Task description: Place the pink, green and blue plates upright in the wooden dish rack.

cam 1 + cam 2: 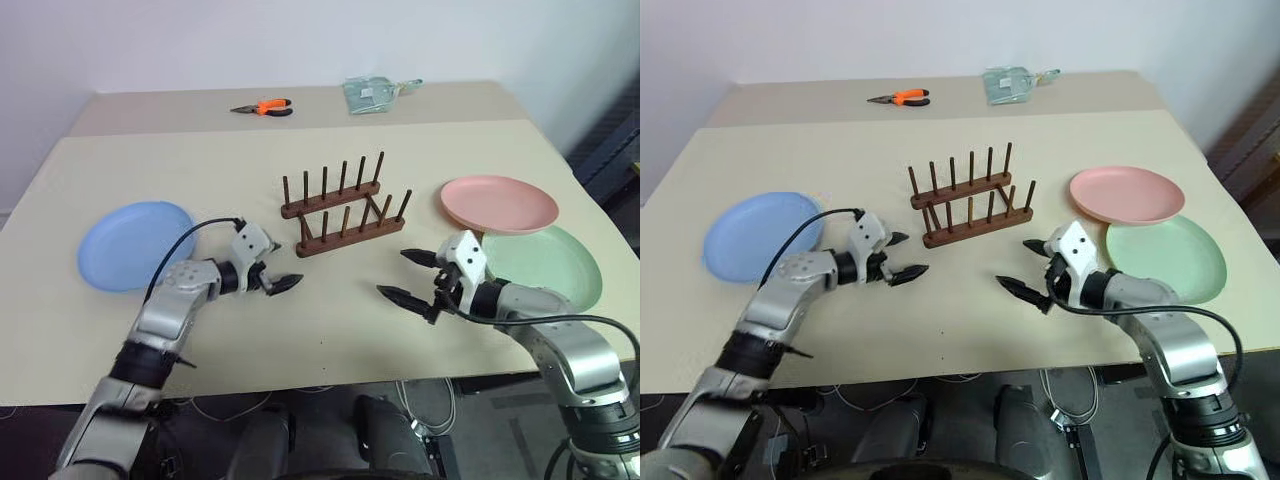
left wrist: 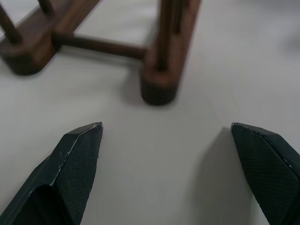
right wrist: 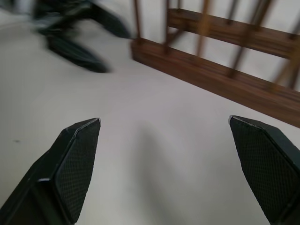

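The wooden dish rack (image 1: 344, 210) stands empty of plates near the middle of the beige table (image 1: 330, 330), and both robot hands hover nearer the front edge, one on each side of it. The left hand (image 1: 277, 277) hangs just above the table surface, its two black fingers spread wide apart and gripping nothing, pointing toward the near left end of the rack. The left wrist view shows the rounded end of one rack rail just ahead of those fingertips. The right hand (image 1: 407, 274) is likewise spread wide and empty, aimed across the table toward the rack's near rail, with bare table between its fingers.

The blue plate (image 1: 136, 244) lies flat on the table to the left, just beyond the left arm. On the right, the green plate (image 1: 548, 266) lies flat beside the right forearm, and the pink plate (image 1: 498, 203) lies behind it, its near rim overlapping the green plate's far edge. All three plates are well apart from the rack.

At the far edge of the table lie orange-handled pliers (image 1: 264, 108) and, to their right, a small clear packet (image 1: 372, 94).
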Controlling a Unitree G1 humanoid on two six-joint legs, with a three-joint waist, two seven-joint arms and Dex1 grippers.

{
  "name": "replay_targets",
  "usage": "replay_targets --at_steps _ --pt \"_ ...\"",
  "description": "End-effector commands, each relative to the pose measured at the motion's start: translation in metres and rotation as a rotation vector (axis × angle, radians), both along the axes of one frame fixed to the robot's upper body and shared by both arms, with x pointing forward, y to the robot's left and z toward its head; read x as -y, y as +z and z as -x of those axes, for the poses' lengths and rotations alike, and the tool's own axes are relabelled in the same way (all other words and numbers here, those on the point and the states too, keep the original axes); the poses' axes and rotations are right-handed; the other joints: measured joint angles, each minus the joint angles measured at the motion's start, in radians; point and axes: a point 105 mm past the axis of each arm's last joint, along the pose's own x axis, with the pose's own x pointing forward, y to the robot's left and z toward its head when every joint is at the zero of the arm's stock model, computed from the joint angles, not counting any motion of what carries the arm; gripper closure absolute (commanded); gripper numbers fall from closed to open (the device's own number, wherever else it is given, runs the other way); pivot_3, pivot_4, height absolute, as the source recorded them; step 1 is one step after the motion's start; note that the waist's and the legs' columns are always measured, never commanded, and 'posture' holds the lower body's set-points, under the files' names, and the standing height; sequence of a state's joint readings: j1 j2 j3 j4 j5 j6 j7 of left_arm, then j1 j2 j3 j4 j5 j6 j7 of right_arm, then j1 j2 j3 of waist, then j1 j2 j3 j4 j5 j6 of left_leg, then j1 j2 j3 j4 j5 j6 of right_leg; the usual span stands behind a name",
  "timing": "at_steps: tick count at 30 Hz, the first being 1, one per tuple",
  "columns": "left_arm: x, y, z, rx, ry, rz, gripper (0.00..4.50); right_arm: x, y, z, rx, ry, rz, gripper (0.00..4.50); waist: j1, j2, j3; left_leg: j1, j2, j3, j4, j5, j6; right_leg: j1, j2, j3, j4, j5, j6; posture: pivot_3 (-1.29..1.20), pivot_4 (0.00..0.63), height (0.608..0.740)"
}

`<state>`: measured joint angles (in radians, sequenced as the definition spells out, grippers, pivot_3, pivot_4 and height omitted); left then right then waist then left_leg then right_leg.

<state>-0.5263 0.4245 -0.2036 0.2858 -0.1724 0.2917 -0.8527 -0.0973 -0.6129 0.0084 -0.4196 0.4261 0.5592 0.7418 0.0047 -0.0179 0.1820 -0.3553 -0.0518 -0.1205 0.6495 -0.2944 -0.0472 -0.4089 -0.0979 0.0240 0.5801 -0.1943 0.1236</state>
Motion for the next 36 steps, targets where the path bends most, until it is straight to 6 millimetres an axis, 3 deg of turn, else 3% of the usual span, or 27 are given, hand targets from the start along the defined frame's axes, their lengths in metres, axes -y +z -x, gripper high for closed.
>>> replay_targets --at_steps 1,4,9,10,17,21,25,28,31,33,36 --pt "0.011 -0.014 -0.01 0.017 -0.029 -0.064 0.25 -0.008 0.01 0.005 0.059 -0.011 -0.004 0.0 0.005 0.0 0.0 0.0 0.0 0.0 0.0 0.0 0.0 0.0 0.0 0.0 0.0 0.0 0.0 0.0 0.15 0.74" --pt "0.019 -0.013 -0.018 0.029 -0.027 -0.035 1.23 -0.007 0.004 0.012 0.056 -0.028 0.011 0.0 0.01 -0.001 -0.002 0.0 0.0 0.0 0.0 0.0 0.0 0.0 0.0 0.0 0.0 -0.001 0.002 0.0 0.15 0.74" --pt "0.031 -0.01 -0.014 0.048 -0.1 -0.003 3.69 0.001 -0.004 0.016 0.051 -0.059 0.05 0.0 0.007 -0.002 -0.002 0.0 0.0 0.0 0.0 0.0 0.0 0.001 0.0 0.0 0.0 -0.002 0.003 0.0 0.15 0.74" --pt "0.034 -0.009 -0.011 0.057 -0.135 -0.005 3.72 0.004 -0.005 0.015 0.047 -0.067 0.058 0.0 0.007 -0.001 -0.002 0.001 0.0 0.0 0.0 0.0 0.0 0.001 0.0 0.0 0.0 -0.002 0.003 0.0 0.15 0.74" --pt "0.036 -0.004 0.018 0.079 -0.415 -0.081 3.72 0.027 -0.003 0.017 0.019 -0.066 0.107 0.0 0.008 -0.002 -0.002 0.0 0.0 0.0 0.0 0.0 0.0 0.0 0.0 0.0 0.0 -0.001 0.001 0.0 0.15 0.74" --pt "0.024 -0.009 0.023 0.07 -0.494 -0.179 3.72 0.035 -0.006 0.024 -0.027 -0.038 0.134 0.0 0.007 -0.002 -0.002 0.0 0.0 0.0 0.0 0.0 0.0 0.001 0.0 0.0 0.0 -0.002 0.002 0.0 0.15 0.74" --pt "0.019 -0.006 0.018 0.061 -0.48 -0.17 3.72 0.039 -0.006 0.027 -0.041 -0.028 0.155 0.0 0.007 -0.002 -0.002 0.0 0.0 0.0 0.0 0.0 0.0 0.001 0.0 0.0 0.0 -0.002 0.003 0.0 0.15 0.74" --pt "0.015 -0.005 0.013 0.057 -0.44 -0.164 2.33 0.041 -0.005 0.025 -0.031 -0.038 0.16 0.0 0.007 -0.002 -0.002 0.0 0.0 0.0 0.0 0.0 0.0 0.0 0.0 0.0 0.0 -0.002 0.003 0.0 0.15 0.74" --pt "0.003 -0.01 0.006 0.051 -0.347 -0.197 0.89 0.04 -0.003 0.024 -0.037 -0.04 0.169 0.9 0.006 -0.002 -0.002 0.0 0.0 0.0 0.0 0.0 0.0 0.0 0.0 0.0 0.0 -0.002 0.003 0.0 0.15 0.74" --pt "-0.008 -0.012 0.005 0.029 -0.29 -0.201 0.0 0.04 -0.004 0.023 -0.042 -0.044 0.183 1.9 0.006 -0.002 -0.002 0.0 0.0 0.0 0.0 0.0 0.0 0.0 0.0 0.0 0.0 -0.002 0.004 0.0 0.15 0.74" --pt "-0.021 -0.009 0.018 -0.008 -0.237 -0.141 0.33 0.044 -0.008 0.017 -0.038 -0.079 0.221 3.37 -0.009 -0.002 -0.002 0.001 0.001 0.0 -0.001 0.0 0.001 0.0 0.0 0.0 0.0 -0.002 0.004 0.0 0.15 0.74"
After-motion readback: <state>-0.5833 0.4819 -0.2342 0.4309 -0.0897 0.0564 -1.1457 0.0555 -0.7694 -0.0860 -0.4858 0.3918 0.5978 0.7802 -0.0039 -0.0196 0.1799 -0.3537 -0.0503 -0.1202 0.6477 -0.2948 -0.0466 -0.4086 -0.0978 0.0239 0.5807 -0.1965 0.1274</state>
